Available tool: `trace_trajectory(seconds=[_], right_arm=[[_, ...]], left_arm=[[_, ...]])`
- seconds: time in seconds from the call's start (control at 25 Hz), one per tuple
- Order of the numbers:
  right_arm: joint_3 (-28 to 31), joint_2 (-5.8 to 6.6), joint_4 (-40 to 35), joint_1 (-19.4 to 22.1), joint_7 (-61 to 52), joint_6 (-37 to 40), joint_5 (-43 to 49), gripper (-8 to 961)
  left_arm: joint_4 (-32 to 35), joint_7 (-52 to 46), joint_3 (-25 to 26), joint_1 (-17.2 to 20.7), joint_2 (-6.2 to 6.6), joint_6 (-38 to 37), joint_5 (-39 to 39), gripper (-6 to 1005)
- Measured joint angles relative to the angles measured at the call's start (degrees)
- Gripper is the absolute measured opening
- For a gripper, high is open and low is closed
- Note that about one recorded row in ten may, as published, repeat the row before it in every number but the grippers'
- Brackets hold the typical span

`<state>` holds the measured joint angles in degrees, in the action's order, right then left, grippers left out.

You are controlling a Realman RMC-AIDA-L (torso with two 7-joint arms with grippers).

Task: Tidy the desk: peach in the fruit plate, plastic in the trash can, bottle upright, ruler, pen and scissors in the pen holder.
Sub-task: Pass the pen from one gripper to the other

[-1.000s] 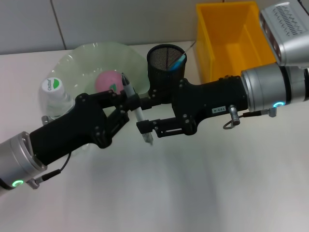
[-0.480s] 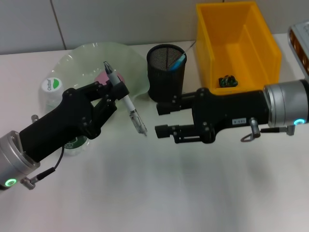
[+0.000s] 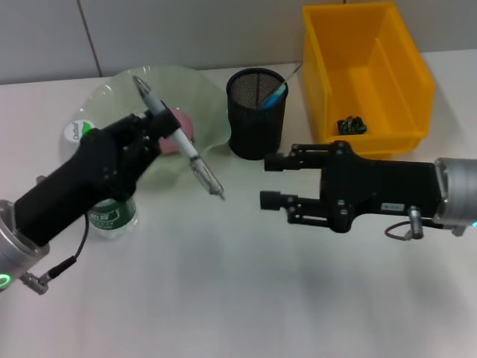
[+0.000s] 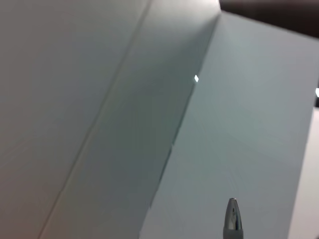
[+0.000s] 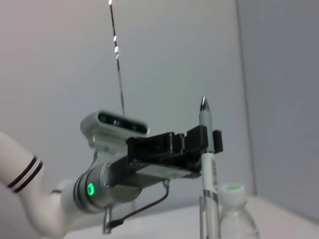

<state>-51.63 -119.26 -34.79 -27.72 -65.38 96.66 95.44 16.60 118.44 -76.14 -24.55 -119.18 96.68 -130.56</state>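
Above the fruit plate (image 3: 205, 93), left gripper (image 3: 160, 134) clamps the pen (image 3: 182, 149); right gripper (image 3: 273, 180) gapes empty.

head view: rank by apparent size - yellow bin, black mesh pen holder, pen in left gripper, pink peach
1. Yellow plastic bin
2. Black mesh pen holder
3. White pen shut in the left gripper, raised nearer the camera, so unsure against the holder
4. Pink peach, partly hidden
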Motion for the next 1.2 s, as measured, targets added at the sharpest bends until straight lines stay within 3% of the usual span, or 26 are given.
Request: trace_trajectory(seconds=[0.24,0.6,1.2], right_arm=[[0.1,-0.03,8.5,1.8,14.5,2.6,-6.7,545],[-0.2,-0.22,18.9,1.0,29.9,4.2,-13.9,545],[1.5,-0.62,38.8,-7.8,56.6,3.8,-18.5,544]], left_arm=[[-1.1,-6.6,-0.5,0.3,0.0,0.6,-5.1,151],[-2.4,-14.2,-2.3,0.3,0.0,0.6,-11.0,151],[-4.2,-25.4,-2.9,-0.3,0.0,-0.7,-16.8,152]])
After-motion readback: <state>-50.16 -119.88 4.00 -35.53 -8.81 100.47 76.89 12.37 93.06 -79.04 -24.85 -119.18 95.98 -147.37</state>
